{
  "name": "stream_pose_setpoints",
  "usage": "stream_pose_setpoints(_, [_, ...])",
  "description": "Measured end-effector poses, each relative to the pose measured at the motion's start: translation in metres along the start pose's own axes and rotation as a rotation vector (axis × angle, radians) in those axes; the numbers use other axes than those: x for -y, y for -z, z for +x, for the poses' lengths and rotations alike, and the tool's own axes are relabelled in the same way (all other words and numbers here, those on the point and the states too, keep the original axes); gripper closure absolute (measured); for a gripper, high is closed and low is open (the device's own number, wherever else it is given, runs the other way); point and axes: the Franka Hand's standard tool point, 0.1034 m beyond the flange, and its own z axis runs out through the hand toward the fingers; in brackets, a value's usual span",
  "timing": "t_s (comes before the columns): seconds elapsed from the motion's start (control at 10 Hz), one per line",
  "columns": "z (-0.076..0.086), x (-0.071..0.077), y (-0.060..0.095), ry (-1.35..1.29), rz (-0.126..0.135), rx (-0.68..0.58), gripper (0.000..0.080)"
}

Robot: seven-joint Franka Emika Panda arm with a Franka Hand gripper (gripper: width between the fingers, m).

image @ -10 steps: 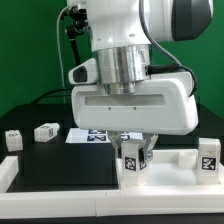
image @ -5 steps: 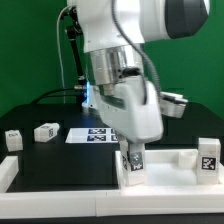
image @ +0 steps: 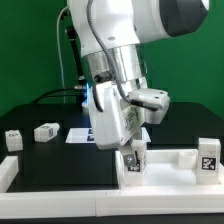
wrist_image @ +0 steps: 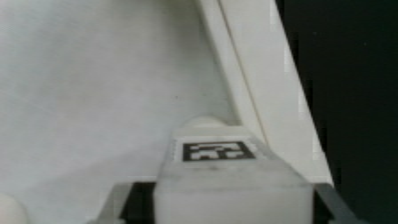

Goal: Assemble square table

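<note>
- The square table's panel (image: 172,168) is seen lying flat at the near side of the black tabletop (image: 60,160), toward the exterior view's right.
- One tagged leg (image: 134,166) is stood upright at the panel's end nearest the exterior view's left. In the wrist view the same leg (wrist_image: 217,152) is seen close to the panel's edge.
- The gripper (image: 136,152) is set over this leg, with a finger on either side of it. The jaws stand about half apart, close against the leg. Whether the leg is clamped or merely flanked cannot be told.
- Whether this leg is already seated in the panel, or only resting on it, cannot be told either.
- A second leg (image: 208,158) is seen at the panel's other end, toward the exterior view's right. Whether it is joined to the panel or stands loose beside it is not clear.
- Two more legs (image: 12,139) (image: 45,130) are left loose on the tabletop at the exterior view's far left, well apart from the panel.
- The marker board (image: 85,136) lies farther back, partly hidden by the arm.
- The task is judged to be at an early stage. One leg is being fitted, and at least two legs are yet to be fetched and fixed.
</note>
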Motion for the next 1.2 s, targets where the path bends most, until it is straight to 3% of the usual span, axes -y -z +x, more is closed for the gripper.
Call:
stream_pose_setpoints(0.1, [-0.0048, 0.0001, 0.0013, 0.186, -0.003, -0.019, 0.025])
stream_pose_setpoints(0.2, [-0.0101, 0.0008, 0.001, 0.393, -0.004, -0.044, 0.025])
stream_pose_setpoints(0.3, [-0.014, 0.0, 0.0002, 0.531, -0.011, -0.05, 0.0171])
stream_pose_setpoints(0.7, [-0.0095, 0.0007, 0.0005, 0.854, -0.024, -0.056, 0.0151])
stream_pose_setpoints(0.9, [-0.0093, 0.0002, -0.0011, 1.274, -0.068, -0.091, 0.0151])
stream_pose_setpoints(1.0, [-0.0106, 0.0016, -0.0002, 1.439, -0.078, -0.098, 0.0151])
stream_pose_setpoints(1.2, [-0.0093, 0.0018, -0.0004, 1.417, -0.073, -0.103, 0.018])
